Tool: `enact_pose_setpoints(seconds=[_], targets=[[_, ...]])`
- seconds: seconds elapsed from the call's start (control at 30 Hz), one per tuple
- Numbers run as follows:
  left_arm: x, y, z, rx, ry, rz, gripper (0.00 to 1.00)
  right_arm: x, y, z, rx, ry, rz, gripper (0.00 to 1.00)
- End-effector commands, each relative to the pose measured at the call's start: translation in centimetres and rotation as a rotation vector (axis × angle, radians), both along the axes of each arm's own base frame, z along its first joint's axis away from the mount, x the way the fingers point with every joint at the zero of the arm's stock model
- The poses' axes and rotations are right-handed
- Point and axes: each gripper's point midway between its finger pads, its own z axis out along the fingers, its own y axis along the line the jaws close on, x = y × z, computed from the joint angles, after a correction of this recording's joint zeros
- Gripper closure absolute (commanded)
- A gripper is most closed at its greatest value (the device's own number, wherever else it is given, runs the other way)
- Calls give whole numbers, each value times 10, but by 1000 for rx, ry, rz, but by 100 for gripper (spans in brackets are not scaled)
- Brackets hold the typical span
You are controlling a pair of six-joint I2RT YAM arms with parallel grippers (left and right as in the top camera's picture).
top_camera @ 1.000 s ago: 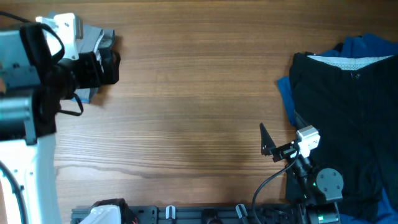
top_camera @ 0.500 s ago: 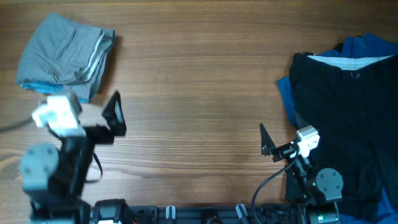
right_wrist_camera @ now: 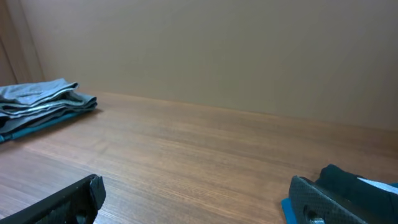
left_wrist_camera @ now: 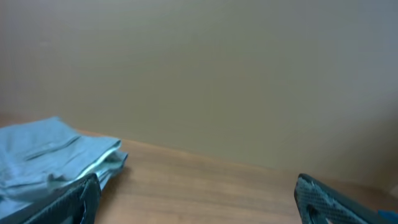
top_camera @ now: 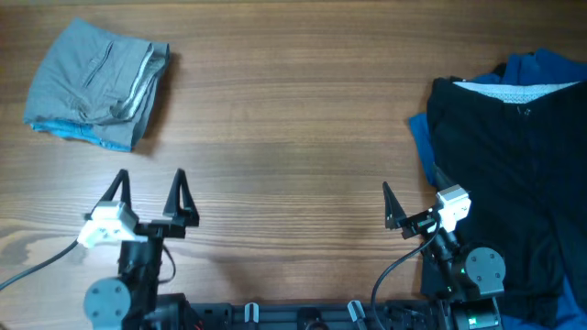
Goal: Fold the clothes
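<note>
The wooden table (top_camera: 293, 137) carries a heap at its right edge: black trousers (top_camera: 514, 183) spread over a bright-blue garment (top_camera: 541, 69). At the far left corner lie the grey shorts (top_camera: 92, 82), folded, a strip of light blue showing beneath them. The left tool (top_camera: 149, 183) stands wide open at the near edge, gripping nothing, the shorts well apart beyond it. The right tool (top_camera: 410, 188) is likewise spread wide and empty, just beside the trousers' edge.
</note>
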Motion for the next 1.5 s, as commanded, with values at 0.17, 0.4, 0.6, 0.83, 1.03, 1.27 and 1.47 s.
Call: enact_pose_setpoints(seconds=[0.17,0.4,0.6,0.83,1.03,1.27,1.47], targets=[[24,-13,-92,-50,125,-73,0,-1,1,2,-7,-14,1,0],[24,-13,-111,-53,199,-72,0,-1,1,2,-7,-15,1,0],[24,-13,-111,-53,202,-72,0,-1,1,2,-7,-14,1,0],[24,-13,-111,-53,202,-72,0,-1,1,2,-7,-14,1,0],[24,-13,-111,-53,202,-72,0,-1,1,2,-7,-14,1,0],[24,-13,-111,-53,202,-72,0,-1,1,2,-7,-14,1,0],[24,-13,-111,-53,202,-72,0,-1,1,2,-7,-14,1,0]])
